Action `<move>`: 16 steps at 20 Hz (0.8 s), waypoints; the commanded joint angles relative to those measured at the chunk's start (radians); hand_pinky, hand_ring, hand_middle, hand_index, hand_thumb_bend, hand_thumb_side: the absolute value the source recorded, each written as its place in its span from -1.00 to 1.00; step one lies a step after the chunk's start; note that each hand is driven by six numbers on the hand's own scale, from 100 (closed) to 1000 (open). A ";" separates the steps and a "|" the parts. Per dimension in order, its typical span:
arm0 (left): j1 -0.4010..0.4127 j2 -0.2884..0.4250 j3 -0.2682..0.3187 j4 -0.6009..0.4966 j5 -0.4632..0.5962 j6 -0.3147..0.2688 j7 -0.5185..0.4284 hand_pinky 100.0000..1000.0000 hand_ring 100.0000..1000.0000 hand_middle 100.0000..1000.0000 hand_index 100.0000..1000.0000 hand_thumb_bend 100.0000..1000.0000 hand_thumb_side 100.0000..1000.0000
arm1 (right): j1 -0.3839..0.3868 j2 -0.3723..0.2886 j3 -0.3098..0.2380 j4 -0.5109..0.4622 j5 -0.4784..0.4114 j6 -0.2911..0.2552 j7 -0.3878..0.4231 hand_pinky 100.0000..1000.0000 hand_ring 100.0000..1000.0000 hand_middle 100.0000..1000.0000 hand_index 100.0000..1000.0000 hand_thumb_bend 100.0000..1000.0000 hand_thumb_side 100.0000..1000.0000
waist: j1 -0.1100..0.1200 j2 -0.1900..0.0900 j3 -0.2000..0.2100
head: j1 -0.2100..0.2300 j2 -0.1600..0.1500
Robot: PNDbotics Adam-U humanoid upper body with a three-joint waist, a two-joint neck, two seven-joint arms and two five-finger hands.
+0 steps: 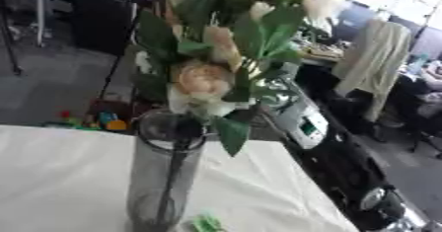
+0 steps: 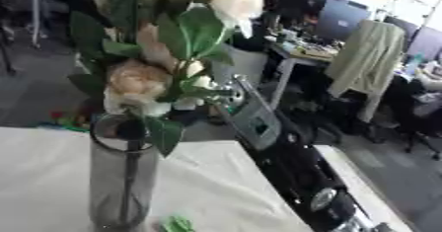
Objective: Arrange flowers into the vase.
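1. Hand state: the right hand is lost behind the foliage at the top of the right arm point(image 2: 285, 152), which climbs from the lower right corner to the bunch. Whether it grasps a stem or has let go cannot be told.
2. The left hand shows in neither view.
3. Flowers point(image 1: 203, 80): directly in front of the hand and screening it. They have cream and peach blooms and broad green leaves. A dark stem drops from the bunch, below the hand, into the vase.
4. Vase point(image 1: 164, 176): below the hand and toward the robot's left. It is a tall grey see-through cylinder, upright on the white tablecloth point(image 1: 60, 176). The blooms sit above its rim, and one leaf droops outside the rim's right side.
5. Small green thing point(image 1: 207, 222): on the cloth at the vase's foot, well below the hand. It cannot be made out.
6. Step, as judged: late in the task, with a stem being seated or settled and the bunch already standing in the vase.
7. Next move, as judged: free the hand from the leaves without dragging the stems or tipping the tall, top-heavy vase. The hand should draw back along the arm's own line, away from the rim.
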 commanded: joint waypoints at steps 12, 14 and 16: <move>-0.012 0.024 -0.003 -0.013 -0.011 0.005 0.006 0.39 0.64 0.42 0.78 -0.64 0.94 | 0.019 -0.090 -0.025 -0.017 -0.087 -0.035 0.019 1.00 1.00 1.00 1.00 -0.11 0.93 | -0.003 -0.022 -0.013 | 0.257 0.050; -0.012 0.023 -0.003 -0.013 -0.012 0.005 0.006 0.39 0.64 0.42 0.78 -0.64 0.94 | 0.021 -0.089 -0.030 -0.019 -0.100 -0.032 0.019 1.00 1.00 1.00 1.00 -0.11 0.94 | -0.004 -0.019 -0.014 | 0.264 0.053; -0.012 0.024 -0.003 -0.013 -0.012 0.005 0.006 0.39 0.64 0.42 0.77 -0.64 0.94 | 0.021 -0.089 -0.035 -0.025 -0.120 -0.028 0.019 1.00 1.00 1.00 1.00 -0.11 0.95 | -0.004 -0.017 -0.015 | 0.269 0.054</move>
